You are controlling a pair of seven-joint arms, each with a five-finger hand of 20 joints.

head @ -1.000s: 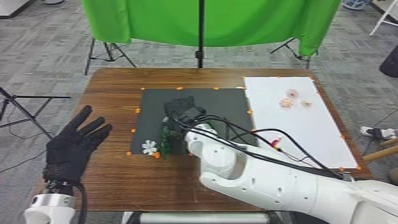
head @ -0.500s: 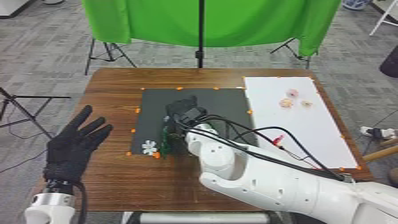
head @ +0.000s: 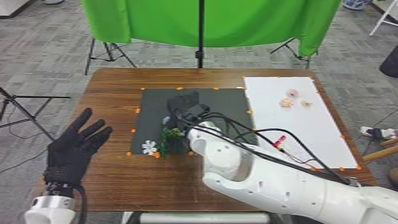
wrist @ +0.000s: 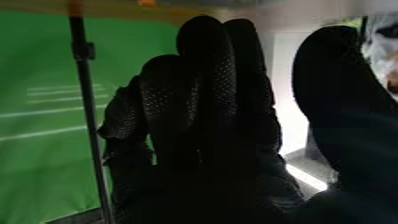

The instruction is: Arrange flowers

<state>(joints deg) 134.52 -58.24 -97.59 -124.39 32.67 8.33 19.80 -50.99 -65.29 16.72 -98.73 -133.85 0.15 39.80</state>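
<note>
My right hand (head: 185, 106) is over the dark mat, its fingers pointing toward the far edge. In the right wrist view the right hand (wrist: 204, 120) is partly closed, with curled fingers and the thumb held apart. Green stems (head: 171, 135) lie on the mat just left of the right wrist, partly hidden by it. A white flower (head: 149, 146) rests by the mat's near left corner. Several pale pink flowers (head: 287, 102) are on the white sheet. My left hand (head: 71, 145) stays open beside the table's left edge, fingers spread.
The dark mat (head: 153, 100) with orange markers and the white sheet (head: 320, 135) lie side by side on the brown table (head: 115, 180). A red item (head: 280, 140) is near the right arm's cables on the sheet. A green cloth (head: 249, 25) hangs behind.
The right hand's fingers point more toward the far edge, with the hand shifted slightly away from the stems. The left hand has hardly moved.
</note>
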